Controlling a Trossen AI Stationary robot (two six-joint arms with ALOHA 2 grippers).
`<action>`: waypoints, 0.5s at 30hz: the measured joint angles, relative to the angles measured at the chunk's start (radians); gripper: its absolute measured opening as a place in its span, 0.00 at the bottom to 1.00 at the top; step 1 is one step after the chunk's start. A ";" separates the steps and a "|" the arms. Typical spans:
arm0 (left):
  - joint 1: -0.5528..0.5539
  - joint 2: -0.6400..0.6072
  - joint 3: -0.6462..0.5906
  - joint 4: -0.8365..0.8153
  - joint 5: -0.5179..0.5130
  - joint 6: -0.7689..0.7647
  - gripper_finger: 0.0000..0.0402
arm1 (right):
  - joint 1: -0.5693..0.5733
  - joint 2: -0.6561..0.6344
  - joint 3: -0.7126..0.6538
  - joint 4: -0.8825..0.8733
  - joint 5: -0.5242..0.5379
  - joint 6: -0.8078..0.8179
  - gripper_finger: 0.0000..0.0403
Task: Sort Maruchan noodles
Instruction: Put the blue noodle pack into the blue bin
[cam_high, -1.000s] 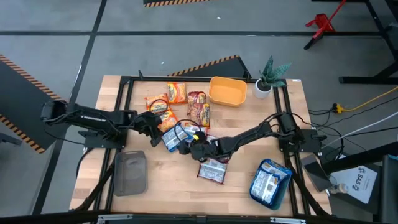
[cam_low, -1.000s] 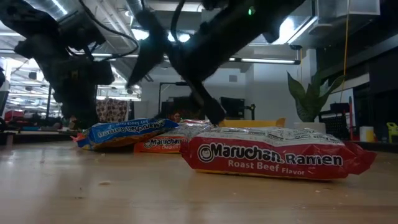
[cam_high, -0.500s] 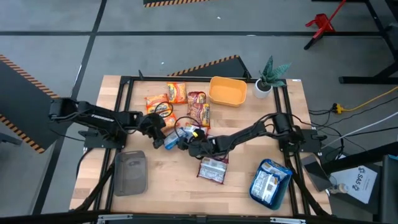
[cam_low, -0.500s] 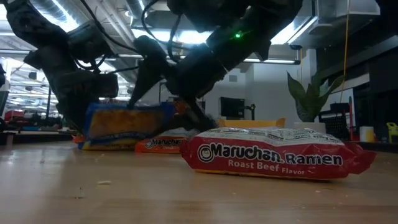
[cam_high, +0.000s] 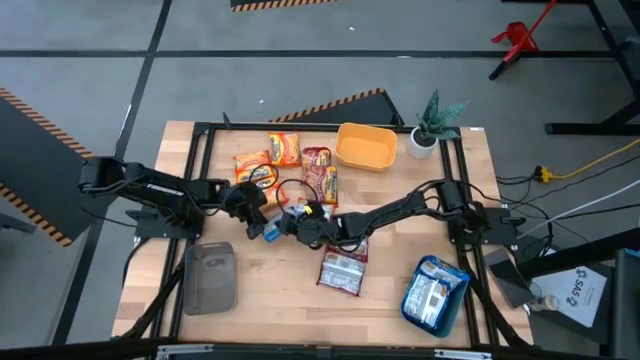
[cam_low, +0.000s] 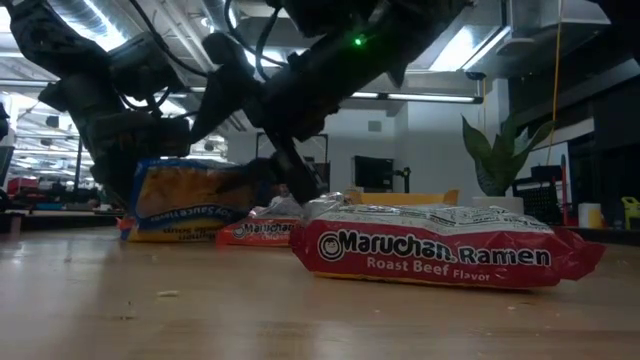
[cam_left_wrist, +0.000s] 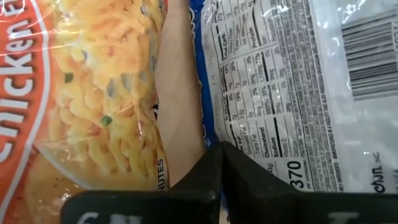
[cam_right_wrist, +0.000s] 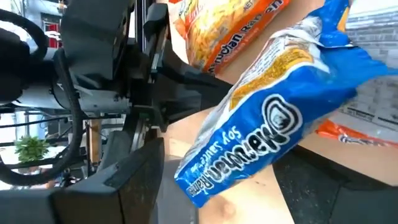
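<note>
Mid-table, the left arm's jaws pinch one blue packet (cam_high: 278, 224).

The red packet (cam_low: 445, 247) well apart from both end effectors reads "Maruchan Ramen, Roast Beef Flavor". The blue packet (cam_right_wrist: 261, 134) just before the right end effector shows "Maruchan" and "Soy Sauce". By the left end effector, an orange packet (cam_left_wrist: 93, 87) reads "Chicken", and the nutrition panel (cam_left_wrist: 261, 93) reads "Cholesterol", "Sodium", "370".
</note>
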 joint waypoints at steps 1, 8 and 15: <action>0.000 0.000 0.000 0.001 0.000 -0.001 0.00 | 0.000 0.000 0.001 0.000 -0.001 0.014 0.68; 0.000 0.000 0.000 0.027 -0.001 -0.002 0.00 | -0.014 0.000 0.002 -0.142 -0.009 0.144 0.68; 0.000 0.000 0.000 0.079 -0.002 -0.030 0.00 | -0.049 0.000 0.002 -0.177 -0.004 0.177 0.68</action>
